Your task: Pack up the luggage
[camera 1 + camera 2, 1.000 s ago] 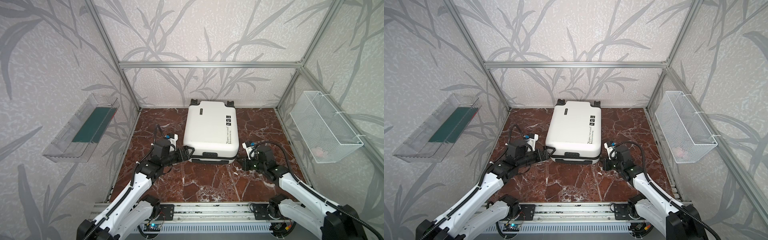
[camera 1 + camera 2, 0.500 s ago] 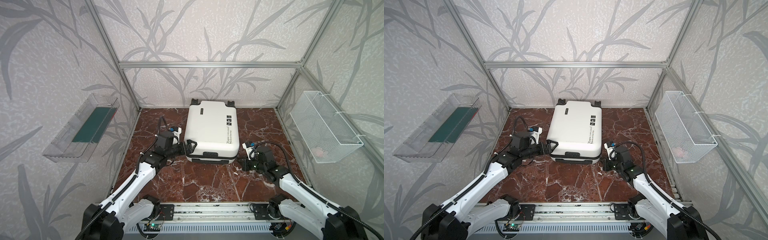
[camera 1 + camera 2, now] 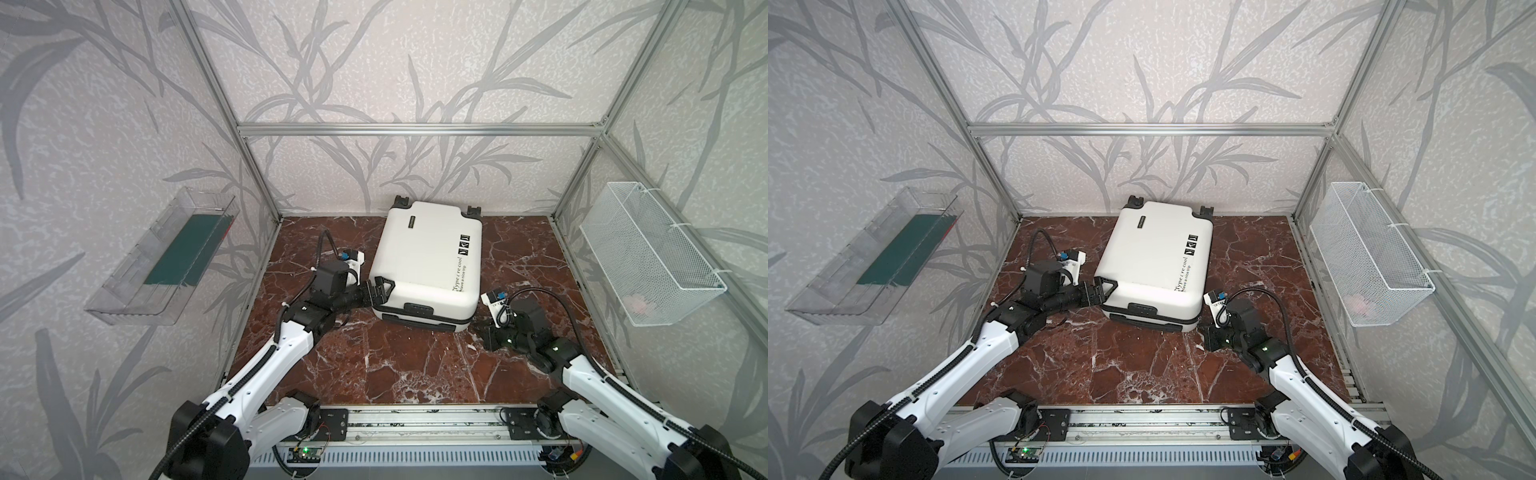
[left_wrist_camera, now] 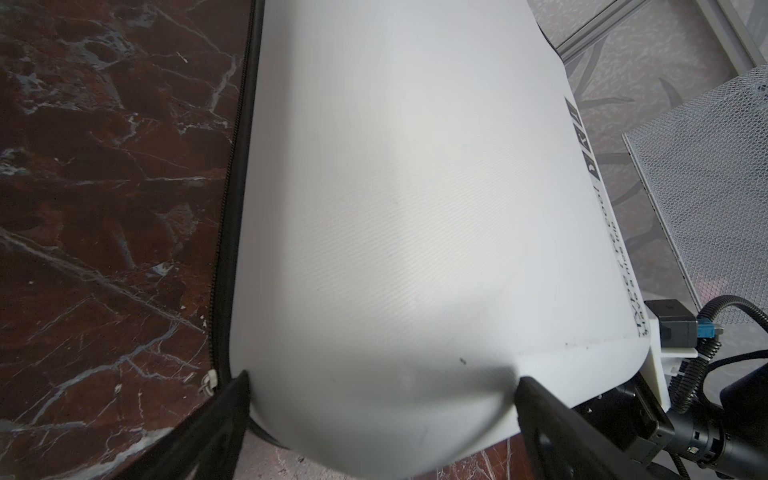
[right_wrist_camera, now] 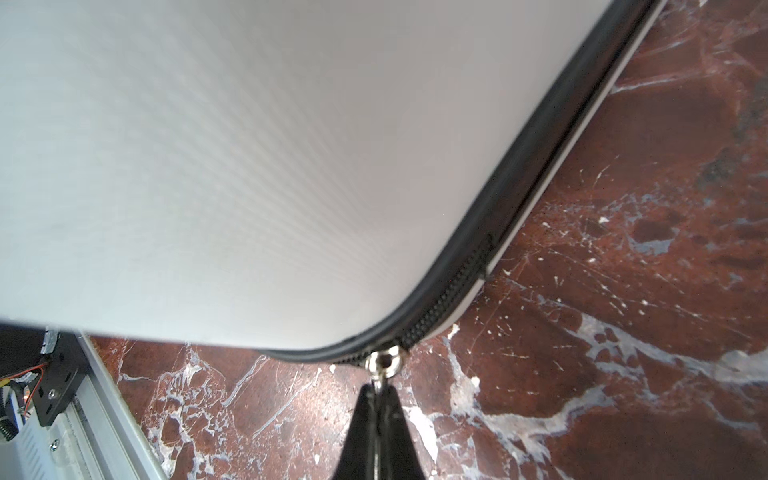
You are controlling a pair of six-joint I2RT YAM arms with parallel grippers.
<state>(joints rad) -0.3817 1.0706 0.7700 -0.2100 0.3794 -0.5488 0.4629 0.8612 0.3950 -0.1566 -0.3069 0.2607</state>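
Note:
The luggage [image 3: 428, 257] [image 3: 1154, 257], a white hard-shell suitcase with black lettering, lies shut and flat on the red marble floor in both top views. My left gripper [image 3: 380, 291] [image 3: 1102, 289] is open wide. Its two fingers straddle the suitcase's near-left corner, one by the zipper seam and one on the upper shell [image 4: 395, 187]; the left gripper [image 4: 382, 378] shows this in the left wrist view. My right gripper [image 3: 477, 327] [image 5: 378, 388] sits low at the near-right corner, shut on the silver zipper pull [image 5: 384, 361].
A clear plastic bin [image 3: 124, 291] holding a dark green flat thing hangs on the left wall. A white wire mesh basket [image 3: 648, 257] with something pink in it hangs on the right wall. Aluminium posts frame the floor, and a rail [image 3: 415, 428] runs along the front.
My left arm has moved a little forward and rightward, and its open gripper straddles the suitcase's near-left corner. The right gripper has stayed on the zipper pull.

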